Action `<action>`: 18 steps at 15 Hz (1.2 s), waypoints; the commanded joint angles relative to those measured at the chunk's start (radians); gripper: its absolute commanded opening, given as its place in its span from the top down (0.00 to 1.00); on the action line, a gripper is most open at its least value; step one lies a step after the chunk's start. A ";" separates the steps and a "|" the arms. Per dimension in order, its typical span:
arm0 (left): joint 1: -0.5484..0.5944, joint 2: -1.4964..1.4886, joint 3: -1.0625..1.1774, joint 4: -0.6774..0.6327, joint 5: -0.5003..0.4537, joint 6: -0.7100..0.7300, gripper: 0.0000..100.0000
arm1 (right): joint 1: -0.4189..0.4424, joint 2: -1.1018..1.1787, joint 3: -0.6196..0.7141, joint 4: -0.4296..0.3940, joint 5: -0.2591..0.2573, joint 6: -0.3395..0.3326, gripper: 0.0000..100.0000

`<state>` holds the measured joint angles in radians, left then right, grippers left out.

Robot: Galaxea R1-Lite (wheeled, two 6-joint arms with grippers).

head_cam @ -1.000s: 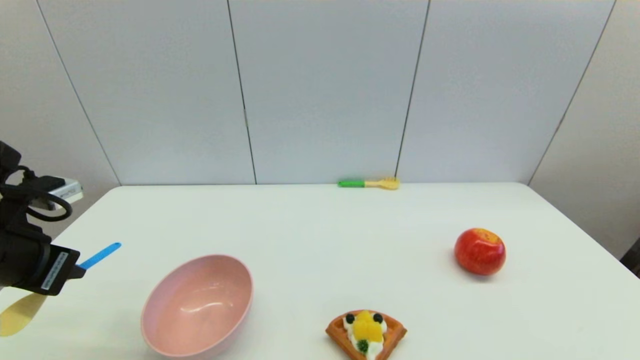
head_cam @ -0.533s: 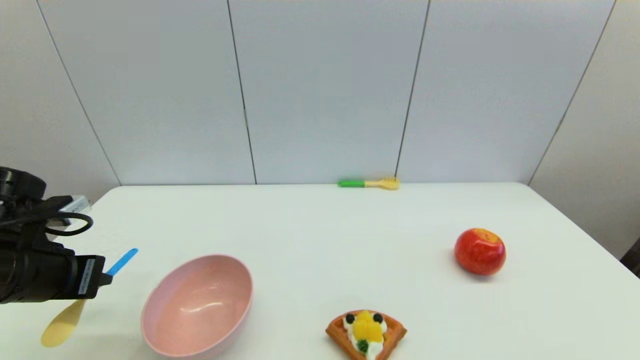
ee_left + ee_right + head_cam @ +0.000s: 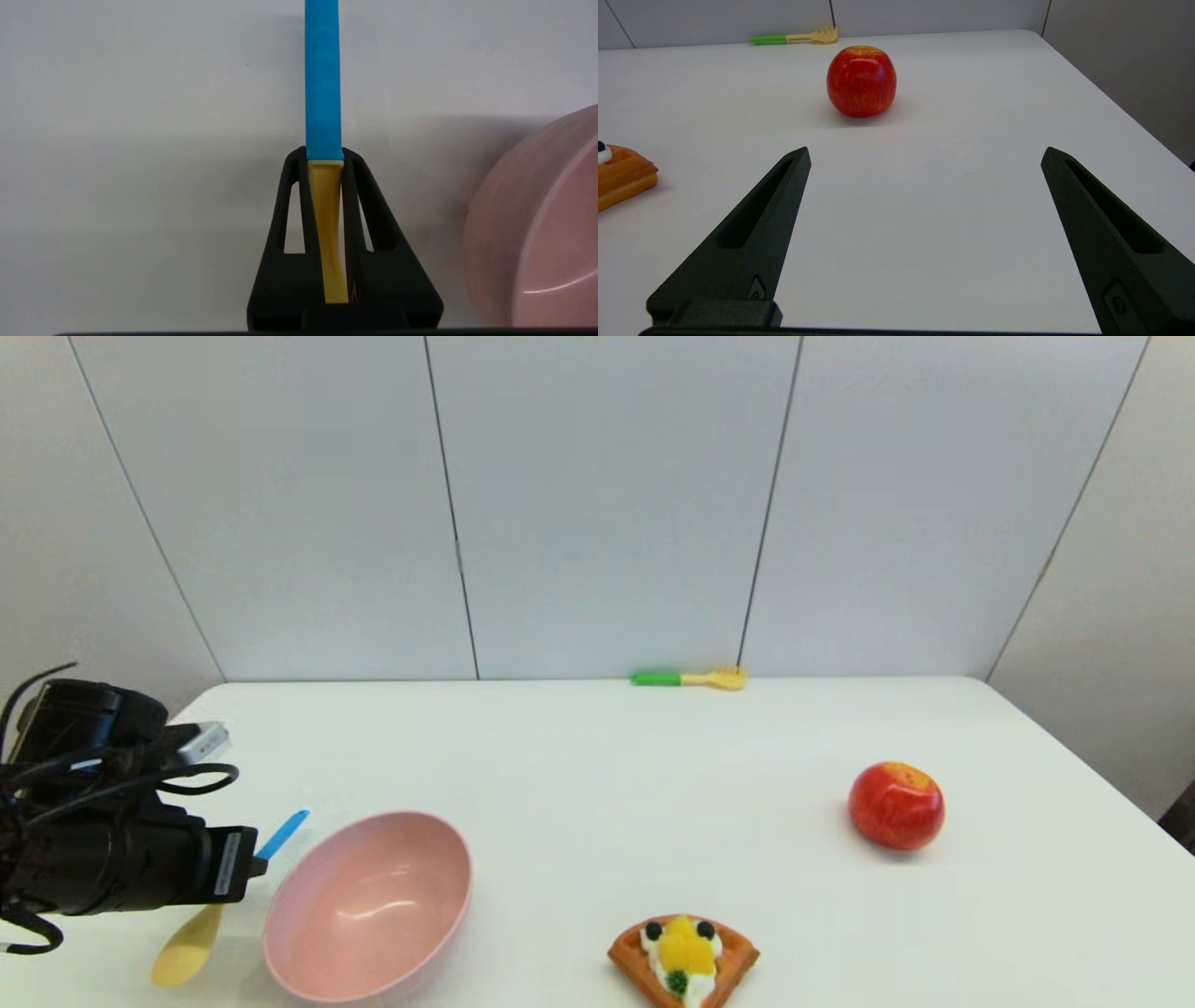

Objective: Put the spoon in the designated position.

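Spoon (image 3: 201, 919) is already picked up and in transit, not placed yet: the left gripper (image 3: 252, 866) at lower left of the head frame has its jaws clenched on the spoon where the blue handle meets the pale yellow neck, clear in the left wrist view, where the spoon (image 3: 323, 107) runs up between the two black fingers (image 3: 285, 219) and the handle exits the top centre of the frame. In the head view the yellow spoon bowl hangs below the gripper near the bottom edge and the blue handle tip pokes up to the right, just beside the rim of the pink bowl (image 3: 439, 943); whether the spoon bowl touches the table (image 3: 579, 784) I cannot tell. Left to do, by my read: carry it to the target spot, lower, release. That spot has no marking, so I can't say how close it is. Containers: only the pink bowl, lower left of centre, upright and holding nothing; its side also shows at the right edge of the left wrist view (image 3: 537, 233). Right gripper (image 3: 924, 154) is idle with jaws wide apart, gripping nothing, low over the table with the apple (image 3: 861, 80) beyond it.
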<state>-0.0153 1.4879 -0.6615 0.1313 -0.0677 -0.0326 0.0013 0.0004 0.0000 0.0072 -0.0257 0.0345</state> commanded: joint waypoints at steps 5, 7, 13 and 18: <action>-0.014 0.068 0.014 -0.032 0.000 0.000 1.00 | 0.000 0.001 0.000 0.000 0.000 0.001 0.00; -0.017 0.069 0.014 -0.035 0.000 -0.001 1.00 | 0.000 0.001 0.000 0.000 0.000 0.001 0.00; -0.018 0.069 0.019 -0.035 0.002 0.000 0.00 | 0.000 0.001 0.000 0.000 0.000 -0.001 0.00; -0.018 0.071 0.013 -0.059 0.002 -0.001 0.00 | 0.000 0.001 0.000 0.000 0.000 0.001 0.00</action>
<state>-0.0336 1.5562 -0.6464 0.0879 -0.0653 -0.0330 0.0013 0.0004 0.0000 0.0077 -0.0257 0.0345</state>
